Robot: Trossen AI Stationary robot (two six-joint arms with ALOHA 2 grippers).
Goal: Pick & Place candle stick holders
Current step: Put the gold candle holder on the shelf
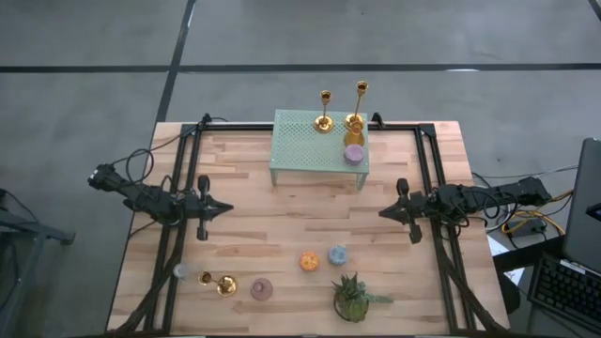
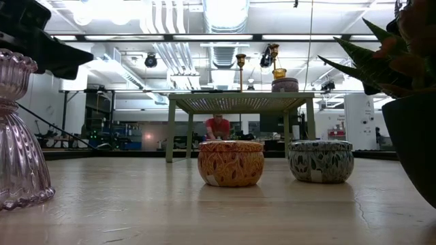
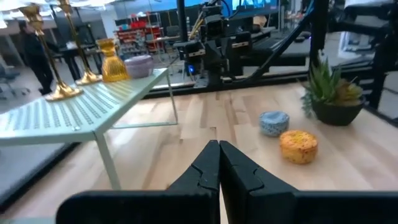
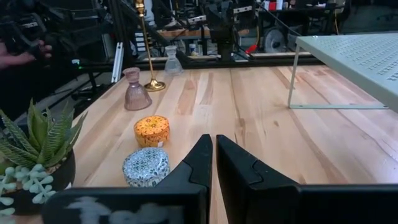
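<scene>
Two gold candlesticks [image 1: 325, 113] [image 1: 358, 105] stand on their round bases at the far edge of a pale green perforated stand [image 1: 300, 141]; both also show in the left wrist view [image 3: 43, 59] [image 3: 76, 43]. A third gold candlestick [image 1: 223, 284] stands upright on the table near the near left corner and also shows in the right wrist view [image 4: 148, 50]. My left gripper [image 1: 225, 208] is shut and empty at mid-left, over the table. My right gripper [image 1: 383, 213] is shut and empty at mid-right, facing it.
An amber glass holder [image 3: 112, 61] and a purple puck [image 1: 353, 154] also sit on the stand. An orange puck [image 1: 309, 261], a blue puck [image 1: 337, 254], a potted plant [image 1: 353, 299], a pink glass holder [image 1: 262, 289] and a clear glass [image 1: 180, 270] stand along the near side.
</scene>
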